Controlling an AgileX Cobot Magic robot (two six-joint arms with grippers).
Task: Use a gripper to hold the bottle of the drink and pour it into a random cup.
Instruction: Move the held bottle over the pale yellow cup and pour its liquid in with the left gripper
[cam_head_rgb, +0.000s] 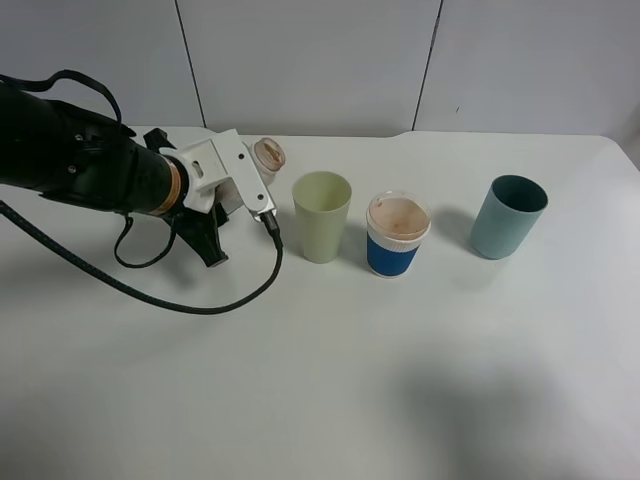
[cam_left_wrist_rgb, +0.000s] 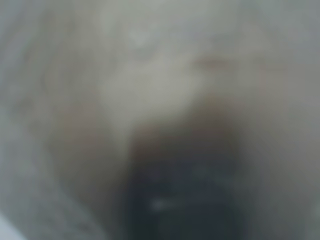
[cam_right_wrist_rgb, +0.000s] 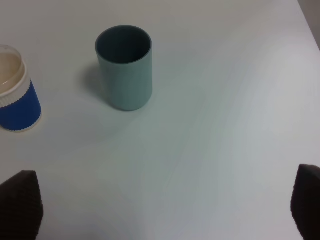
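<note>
My left gripper (cam_head_rgb: 250, 180), black jaws on a black arm, is shut on the bottle (cam_head_rgb: 269, 154). Only the bottle's wide tan-rimmed mouth shows past the jaws, tilted and just left of the pale yellow-green cup (cam_head_rgb: 321, 216). The cup stands upright and looks empty. No drink is visible in the bottle from here. The left wrist view is a close blur of pale and dark brown shapes, with nothing sharp in it. My right gripper (cam_right_wrist_rgb: 162, 205) is open, its dark fingertips (cam_right_wrist_rgb: 20, 202) far apart over bare table. It does not appear in the exterior view.
A white cup with a blue band (cam_head_rgb: 397, 235) (cam_right_wrist_rgb: 14, 102) stands right of the yellow-green cup. A teal tumbler (cam_head_rgb: 508, 216) (cam_right_wrist_rgb: 125, 67) stands further right. A black cable (cam_head_rgb: 180, 300) loops over the white table (cam_head_rgb: 330, 390) below the left arm.
</note>
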